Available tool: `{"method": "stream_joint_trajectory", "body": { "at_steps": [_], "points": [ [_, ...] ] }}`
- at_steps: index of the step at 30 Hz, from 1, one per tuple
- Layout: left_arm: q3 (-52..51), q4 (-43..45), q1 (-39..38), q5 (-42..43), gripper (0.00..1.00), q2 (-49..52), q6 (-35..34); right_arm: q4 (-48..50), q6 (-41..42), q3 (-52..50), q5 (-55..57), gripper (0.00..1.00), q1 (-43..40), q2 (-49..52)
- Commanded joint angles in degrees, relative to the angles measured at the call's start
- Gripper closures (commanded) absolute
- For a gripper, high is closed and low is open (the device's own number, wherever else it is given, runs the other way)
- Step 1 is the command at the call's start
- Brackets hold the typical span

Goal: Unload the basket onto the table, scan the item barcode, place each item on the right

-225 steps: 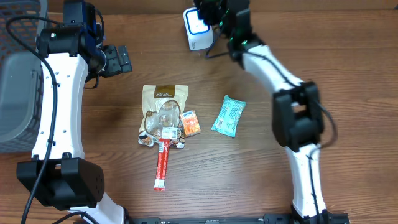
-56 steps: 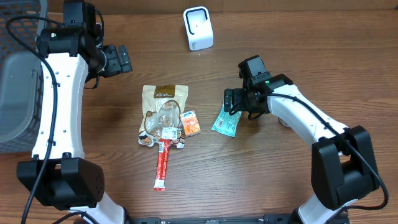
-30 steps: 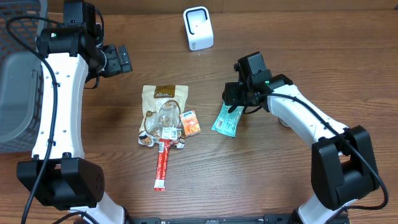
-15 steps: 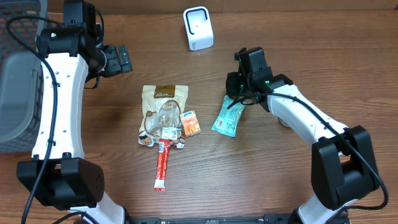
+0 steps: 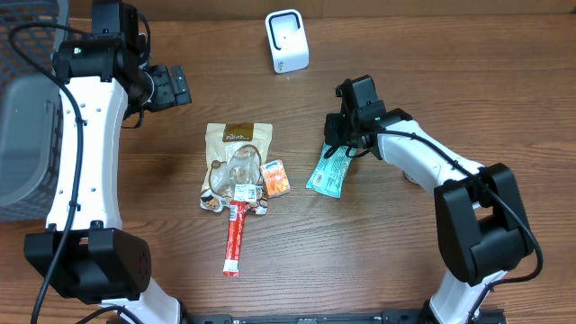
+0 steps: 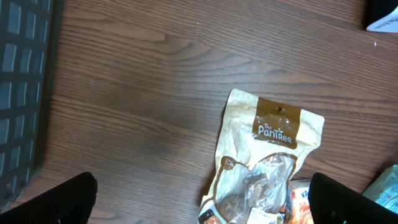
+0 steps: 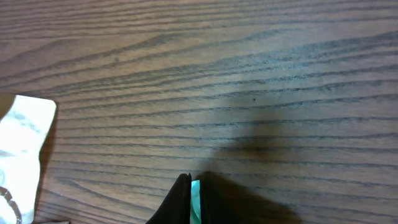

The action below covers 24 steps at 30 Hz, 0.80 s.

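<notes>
A teal snack packet lies right of the table's middle, its far end pinched between the fingers of my right gripper. In the right wrist view only a thin teal sliver of the packet shows inside the shut right gripper. The white barcode scanner stands at the table's far edge, well apart from the packet. My left gripper hangs open over the far left of the table; in its own view the left gripper holds nothing.
A tan Pantree bag, a small orange packet and a red stick packet lie in the middle. A grey wire basket stands at the left edge.
My right gripper's fingers have closed on the far end of the teal packet. The left arm has not moved.
</notes>
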Motion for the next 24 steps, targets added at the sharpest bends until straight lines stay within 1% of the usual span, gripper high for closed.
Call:
{"method": "stream_joint_trajectory", "body": {
  "at_steps": [1,9,12,14,24],
  "points": [
    [0.92,0.04,-0.24,0.07,0.00,-0.02,0.50,0.42,-0.31,-0.04,-0.52,0.94,-0.09,0.81],
    [0.92,0.02,-0.24,0.07,0.00,-0.02,0.50,-0.02,-0.33,-0.04,-0.39,0.95,-0.11,0.81],
    [0.92,0.02,-0.24,0.07,0.00,-0.02,0.50,-0.11,-0.33,-0.04,1.25,0.95,-0.15,0.81],
    [0.92,0.02,-0.24,0.07,0.00,-0.02,0.50,-1.99,-0.31,-0.04,3.17,0.95,-0.15,0.81],
    [0.92,0.02,-0.24,0.07,0.00,-0.02,0.50,-14.43,0.00,-0.07,1.57,0.94,-0.09,0.81]
  ]
}}
